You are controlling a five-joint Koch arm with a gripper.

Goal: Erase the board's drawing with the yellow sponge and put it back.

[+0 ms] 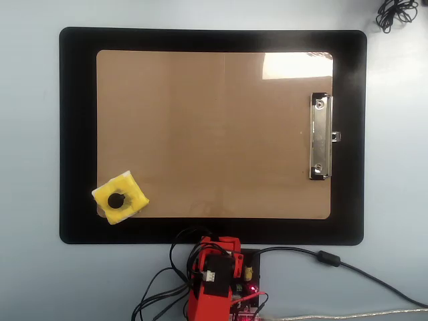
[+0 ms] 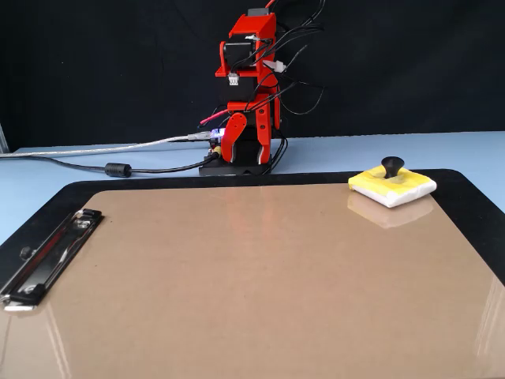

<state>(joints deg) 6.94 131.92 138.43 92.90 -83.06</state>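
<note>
Pale blue surface (image 1: 30, 134) carries our mat (image 1: 77, 134) and board (image 1: 214, 134); yellow sponge (image 1: 120, 198) with black knob sits far from the folded arm (image 2: 251, 95), whose claw state we cannot tell.

A pale blue table (image 1: 30, 134) carries a black mat (image 1: 77, 134) at its centre, the arm's base (image 2: 237, 162) and cables (image 2: 95, 154) by one edge.
</note>
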